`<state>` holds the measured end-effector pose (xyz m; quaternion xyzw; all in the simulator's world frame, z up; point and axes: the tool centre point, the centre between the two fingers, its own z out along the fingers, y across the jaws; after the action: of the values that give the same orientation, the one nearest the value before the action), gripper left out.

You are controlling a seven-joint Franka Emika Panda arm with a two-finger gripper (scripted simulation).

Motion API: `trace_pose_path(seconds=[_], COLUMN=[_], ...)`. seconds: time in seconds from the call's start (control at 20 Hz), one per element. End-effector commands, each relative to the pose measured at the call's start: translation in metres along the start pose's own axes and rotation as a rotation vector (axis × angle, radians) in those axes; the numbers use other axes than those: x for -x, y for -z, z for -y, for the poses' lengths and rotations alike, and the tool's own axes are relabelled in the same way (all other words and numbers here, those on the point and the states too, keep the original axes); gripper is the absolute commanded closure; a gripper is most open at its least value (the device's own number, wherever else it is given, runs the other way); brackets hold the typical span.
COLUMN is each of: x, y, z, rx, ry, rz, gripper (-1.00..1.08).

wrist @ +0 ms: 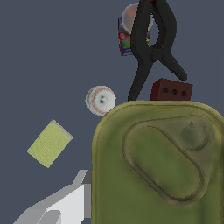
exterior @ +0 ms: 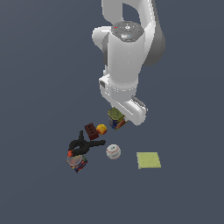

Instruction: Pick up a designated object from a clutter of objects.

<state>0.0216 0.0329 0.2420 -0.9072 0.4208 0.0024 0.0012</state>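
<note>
- Your end effector (exterior: 119, 119) grips the can (exterior: 115, 119), lifted off the worktop (exterior: 183, 192).
- Below it: ball (exterior: 102, 129), block (exterior: 91, 130), clamp (exterior: 83, 146), baseball (exterior: 113, 152).

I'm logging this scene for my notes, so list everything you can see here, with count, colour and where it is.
Olive-topped can: one, olive-green top, blue, orange and yellow label; directly under the gripper, fills the wrist view close up.
Orange ball: one, orange; beside the brown block.
Brown block: one, dark brown with holes; between ball and clamp.
Black clamp: one, black; lying partly over the silvery-topped can.
Silvery-topped can: one, red-blue label; toward the exterior view's left.
Baseball: one, white; between clamp and pad.
Flat pad: one, yellow-green; toward the exterior view's right.
Gripper: one, white; at the olive-topped can, finger state unclear.
</note>
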Motion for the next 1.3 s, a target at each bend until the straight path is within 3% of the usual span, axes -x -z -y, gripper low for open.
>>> trace_pose_path(seconds=[0.0,0.65,1.25], x=[-0.024,-0.117,-0.152], y=[0.023,0.1,0.129], z=[-0.004,-0.018,-0.02], rx=[-0.002,0.0,0.0], ry=[0.001,0.0,-0.001], rz=[-0.002,-0.005,-0.005], gripper=[1.08,1.08,1.08])
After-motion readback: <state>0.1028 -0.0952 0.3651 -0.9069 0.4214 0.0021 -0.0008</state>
